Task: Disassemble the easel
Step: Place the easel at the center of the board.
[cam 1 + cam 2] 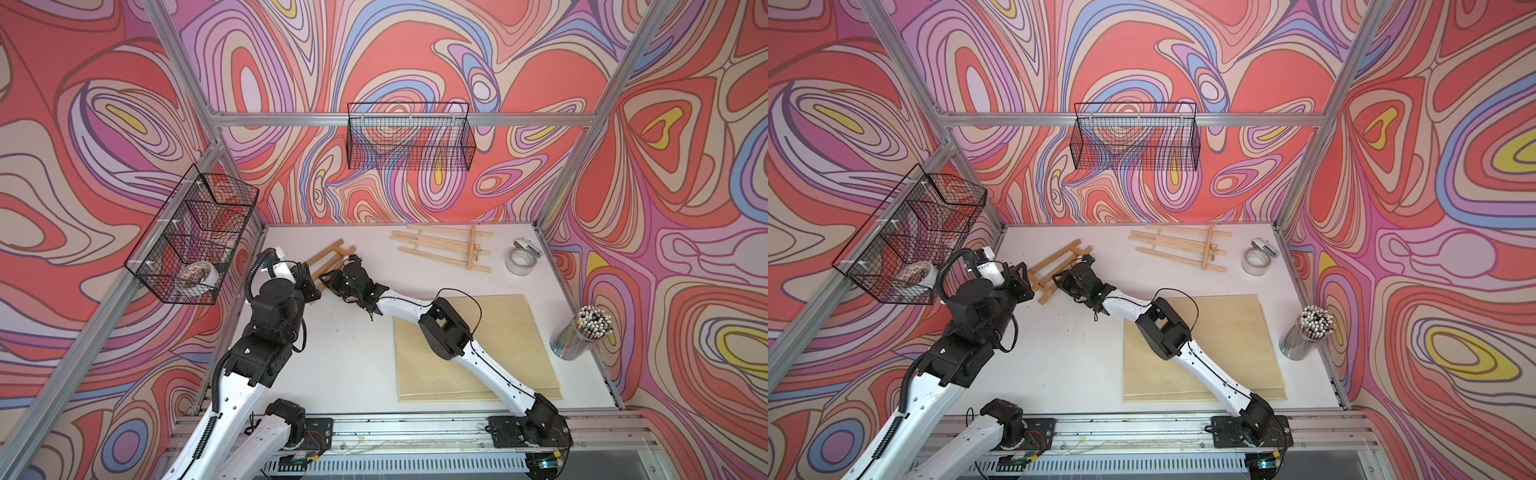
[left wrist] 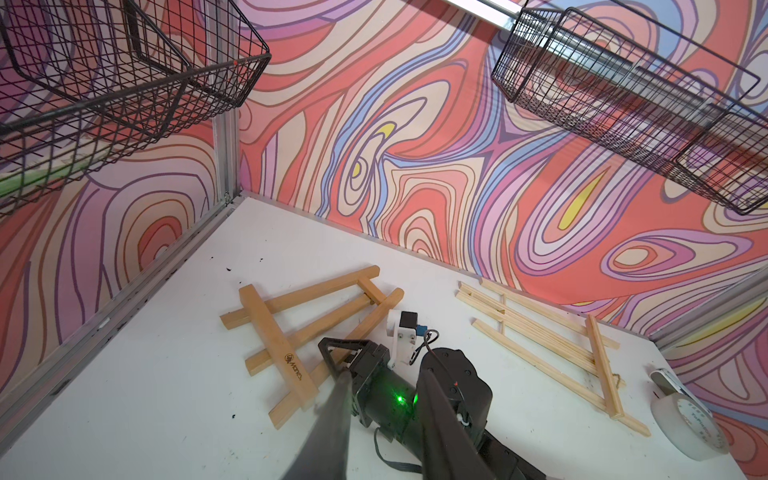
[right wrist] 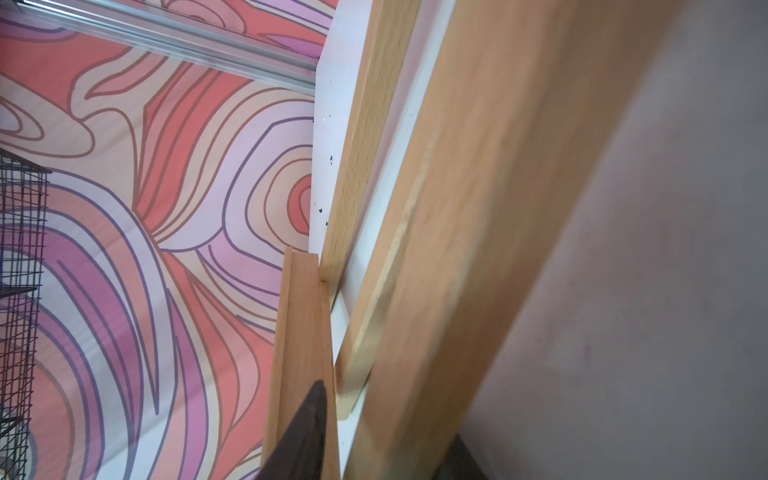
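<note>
The easel (image 1: 332, 259) (image 1: 1059, 259) is a small light-brown wooden frame lying flat at the back left of the white table. In the left wrist view the easel (image 2: 282, 345) shows three legs and a logo-marked ledge bar across them. My right gripper (image 1: 327, 281) (image 1: 1059, 277) reaches in from the right at the easel's near end. In the right wrist view one leg (image 3: 478, 208) runs between the fingers of the right gripper (image 3: 390, 424), which stands open with white table showing beside one finger (image 3: 309, 424). My left gripper (image 1: 313, 291) (image 2: 384, 374) hovers at the easel's left, open and holding nothing.
A pale slatted wooden frame (image 1: 444, 249) lies at the back. A tape roll (image 1: 519, 262) sits at back right, a plywood board (image 1: 498, 332) under the right arm, and a cup of pencils (image 1: 582, 332) at the right edge. Wire baskets (image 1: 409, 141) (image 1: 195, 237) hang on the walls.
</note>
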Controlling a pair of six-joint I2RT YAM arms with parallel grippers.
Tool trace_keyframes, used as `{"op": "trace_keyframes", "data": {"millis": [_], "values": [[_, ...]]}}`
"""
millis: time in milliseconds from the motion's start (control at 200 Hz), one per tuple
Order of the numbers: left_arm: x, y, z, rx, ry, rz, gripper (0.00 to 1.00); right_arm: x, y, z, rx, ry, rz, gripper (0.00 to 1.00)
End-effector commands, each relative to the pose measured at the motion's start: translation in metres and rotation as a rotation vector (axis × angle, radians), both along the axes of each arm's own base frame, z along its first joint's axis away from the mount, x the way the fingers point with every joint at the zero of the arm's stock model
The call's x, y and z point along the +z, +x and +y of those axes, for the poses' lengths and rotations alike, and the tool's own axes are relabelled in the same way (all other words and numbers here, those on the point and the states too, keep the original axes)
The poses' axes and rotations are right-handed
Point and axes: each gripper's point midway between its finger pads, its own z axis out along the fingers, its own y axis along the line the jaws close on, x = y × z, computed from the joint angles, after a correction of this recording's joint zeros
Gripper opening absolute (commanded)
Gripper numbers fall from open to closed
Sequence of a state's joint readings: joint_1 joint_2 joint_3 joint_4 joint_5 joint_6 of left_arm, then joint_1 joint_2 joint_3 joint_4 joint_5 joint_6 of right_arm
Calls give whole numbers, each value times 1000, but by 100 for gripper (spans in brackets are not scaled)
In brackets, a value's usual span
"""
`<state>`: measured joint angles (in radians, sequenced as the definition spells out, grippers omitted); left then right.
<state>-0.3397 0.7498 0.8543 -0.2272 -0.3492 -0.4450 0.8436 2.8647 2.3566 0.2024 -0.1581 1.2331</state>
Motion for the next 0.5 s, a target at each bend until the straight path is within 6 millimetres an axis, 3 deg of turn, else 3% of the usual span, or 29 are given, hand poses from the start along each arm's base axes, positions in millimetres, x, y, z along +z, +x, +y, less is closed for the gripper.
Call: {"op": "trace_keyframes", "data": {"millis": [0,30,100,215,346,496], "values": [[6,0,1,9,5,-14,33,-55,-5,-20,-17,-179,64,43],[6,0,2,11,6,-13,33,-52,-5,-21,-16,-186,58,50],[4,1,2,13,8,-10,36,-46,-7,-23,-14,-203,45,56],[5,1,3,20,10,-11,43,-28,-11,-24,5,-200,15,59],[5,-1,6,32,12,-13,56,3,-19,-32,-13,-244,-60,61],[6,-2,10,51,19,-17,80,48,-29,-55,-76,-209,-104,68]]}}
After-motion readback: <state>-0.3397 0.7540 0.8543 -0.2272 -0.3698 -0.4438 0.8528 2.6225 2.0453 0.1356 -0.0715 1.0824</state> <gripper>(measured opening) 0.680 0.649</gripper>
